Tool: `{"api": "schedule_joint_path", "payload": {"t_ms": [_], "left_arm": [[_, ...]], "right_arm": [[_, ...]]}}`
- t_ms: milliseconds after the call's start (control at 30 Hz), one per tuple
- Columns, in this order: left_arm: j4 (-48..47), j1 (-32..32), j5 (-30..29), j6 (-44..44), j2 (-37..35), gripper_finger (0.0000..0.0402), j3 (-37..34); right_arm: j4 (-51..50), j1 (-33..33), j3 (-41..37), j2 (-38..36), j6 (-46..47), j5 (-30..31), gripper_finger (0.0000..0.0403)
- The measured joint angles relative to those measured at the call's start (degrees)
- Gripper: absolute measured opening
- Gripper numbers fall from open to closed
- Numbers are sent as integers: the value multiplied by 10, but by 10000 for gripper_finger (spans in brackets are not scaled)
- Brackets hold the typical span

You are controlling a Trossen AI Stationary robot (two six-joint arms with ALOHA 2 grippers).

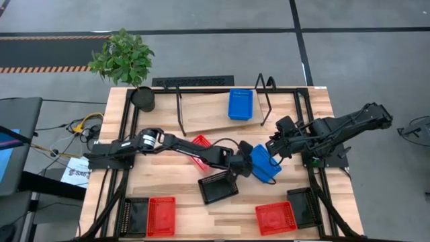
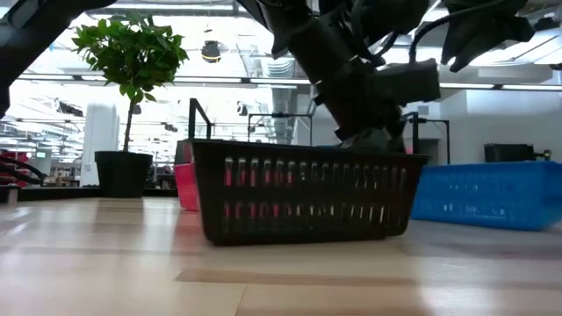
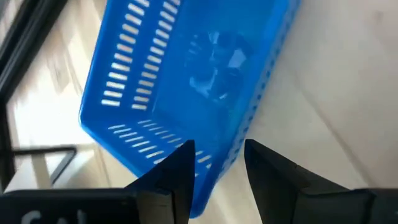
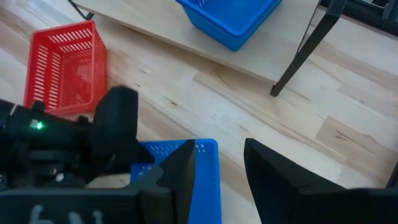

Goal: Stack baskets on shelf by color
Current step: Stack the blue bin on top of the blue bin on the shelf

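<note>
Left claw (image 1: 250, 166) reaches to mid-table, fingers (image 3: 180, 165) astride the near wall of a blue basket (image 1: 265, 163), one inside, one outside; whether they pinch the wall, cannot tell. Right claw (image 1: 277, 149) over the same basket's far edge, fingers apart, nothing between them. Second blue basket (image 1: 240, 103) sits on the shelf (image 1: 208, 114). Black basket (image 1: 217, 187) just beside the left arm, red basket (image 1: 202, 149) partly under it. Other red and black baskets along the table (image 1: 168, 171) near edge
</note>
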Motion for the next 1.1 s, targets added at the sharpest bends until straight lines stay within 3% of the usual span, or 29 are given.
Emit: {"api": "schedule_joint_path", "payload": {"t_ms": [133,333,667,1100], "left_arm": [[-34,8,-21,-2,-2,120,0],[-77,24,-62,-18,-8,72,0],[-114,52,-62,-50,-78,8,0],[-217,51,112,-168,-129,2,0]], "right_arm": [[-1,0,0,0,0,0,161],[-1,0,0,0,-1,0,161],[-6,0,0,0,-1,2,161],[-20,1,0,0,-1,3,161]]}}
